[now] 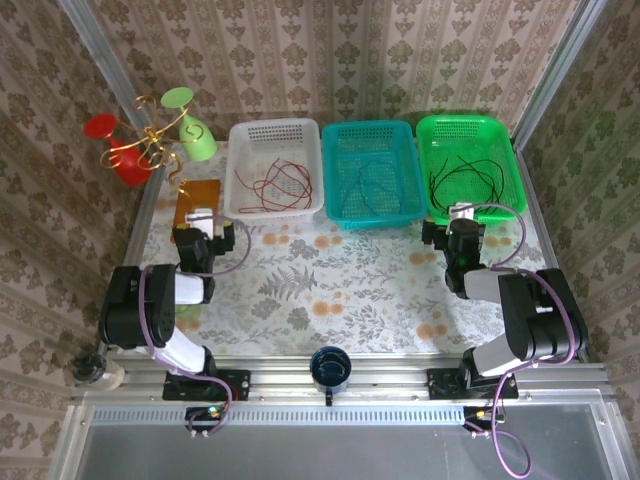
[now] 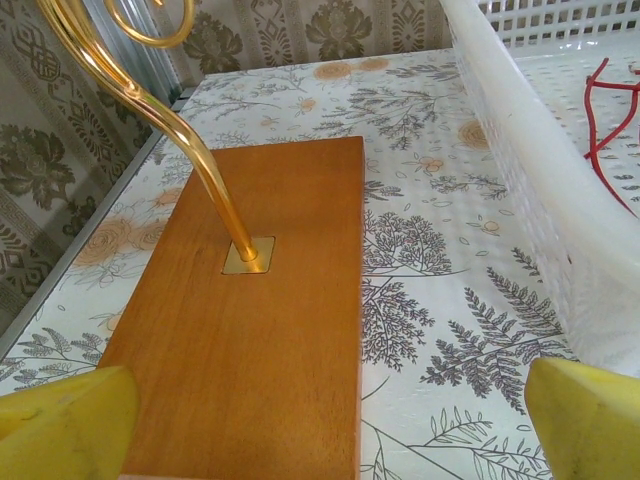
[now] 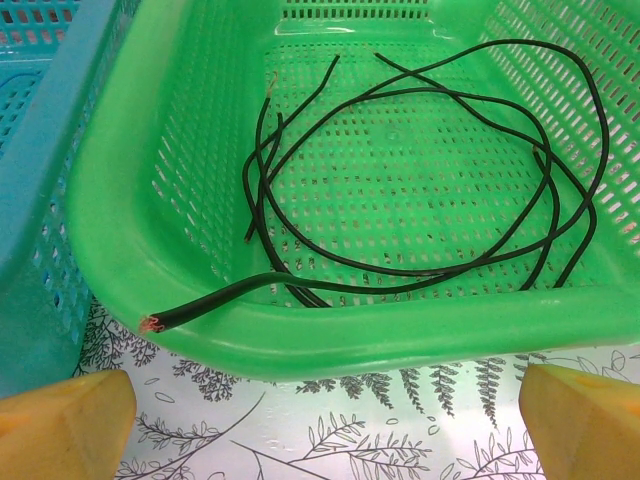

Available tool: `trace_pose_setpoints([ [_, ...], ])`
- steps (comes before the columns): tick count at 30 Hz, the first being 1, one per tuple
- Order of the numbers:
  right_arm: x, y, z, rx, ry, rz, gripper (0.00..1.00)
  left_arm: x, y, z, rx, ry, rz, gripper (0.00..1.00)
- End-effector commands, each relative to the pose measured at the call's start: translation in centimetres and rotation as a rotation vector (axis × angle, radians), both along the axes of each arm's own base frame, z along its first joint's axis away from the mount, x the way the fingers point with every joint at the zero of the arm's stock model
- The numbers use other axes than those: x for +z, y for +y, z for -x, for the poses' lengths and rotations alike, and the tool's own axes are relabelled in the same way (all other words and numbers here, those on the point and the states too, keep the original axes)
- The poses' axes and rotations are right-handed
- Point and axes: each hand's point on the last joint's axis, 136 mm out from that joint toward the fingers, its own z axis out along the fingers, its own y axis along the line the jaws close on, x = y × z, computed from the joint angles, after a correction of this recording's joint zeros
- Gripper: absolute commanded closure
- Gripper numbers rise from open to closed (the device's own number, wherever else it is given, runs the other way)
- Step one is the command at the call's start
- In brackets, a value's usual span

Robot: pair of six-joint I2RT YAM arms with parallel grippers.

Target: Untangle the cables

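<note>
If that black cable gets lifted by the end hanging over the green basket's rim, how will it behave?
Probably floppy: the black cable lies in loose loops, so it should sag and trail. Likely light, being so thin. Its crossing loops may snag each other or drag on the green basket rim.

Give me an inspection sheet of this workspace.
Surface: floral-print table, baskets along its far edge.
Job's things: red cables in white basket; teal cable in teal basket; black cables in green basket, one end over its near rim.
Clutter: gold stand on wooden base with red glass and green glass; dark mug at near edge.
Grippers: left gripper open, empty, facing the wooden base; right gripper open, empty, facing the green basket.
Cables: purple arm cables loop beside both arms.
Surroundings: wallpapered walls, aluminium frame.
</note>
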Motion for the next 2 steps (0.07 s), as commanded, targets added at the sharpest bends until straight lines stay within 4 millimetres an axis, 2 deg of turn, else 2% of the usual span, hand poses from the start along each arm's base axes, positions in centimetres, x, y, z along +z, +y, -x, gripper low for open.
trace_pose_setpoints([
  [1,1.42,0.18,-1.02,0.011,-0.050,-0.014,0.00,0.11,0.00,0.06,0.003,0.000,0.018,0.00],
  [2,1.48,0.20,-0.99,0.012,-0.054,-0.015,0.00,0.18,-0.03,0.05,0.001,-0.002,0.019,0.00],
])
